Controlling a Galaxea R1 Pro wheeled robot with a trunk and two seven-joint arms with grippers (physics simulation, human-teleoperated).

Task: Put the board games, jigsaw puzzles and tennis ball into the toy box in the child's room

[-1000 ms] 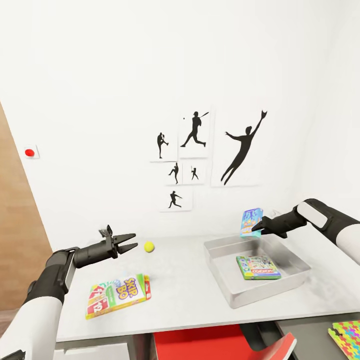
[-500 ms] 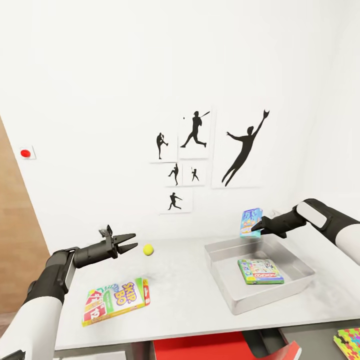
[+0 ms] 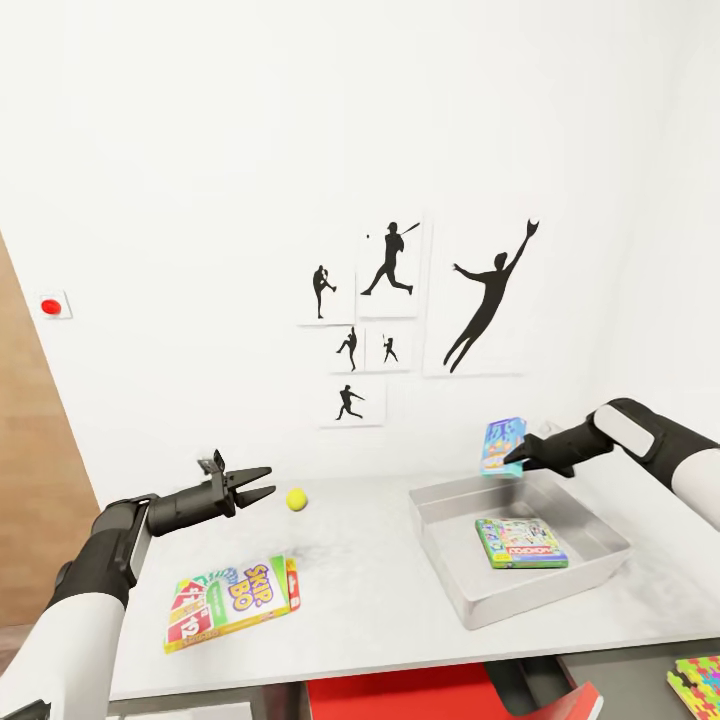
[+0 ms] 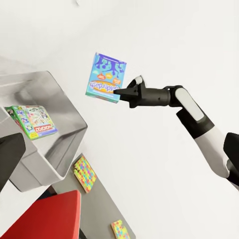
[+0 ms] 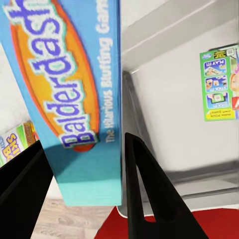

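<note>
Three cameras, one desk corner

Head camera looks down across the table toward the wall; the left wrist looks sidelong at the toy box; the right wrist sits close over the same toy box, shared by all.

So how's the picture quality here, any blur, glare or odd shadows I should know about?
Head view: even, soft light, sharp throughout, faint shadows under the tennis ball and SKIP-BO box. Left wrist view: crisp, with a dull sheen on the toy box wall. Right wrist view: the blue Balderdash box sits very close and looks stretched, its print slightly soft; the fingers are black silhouettes.
</note>
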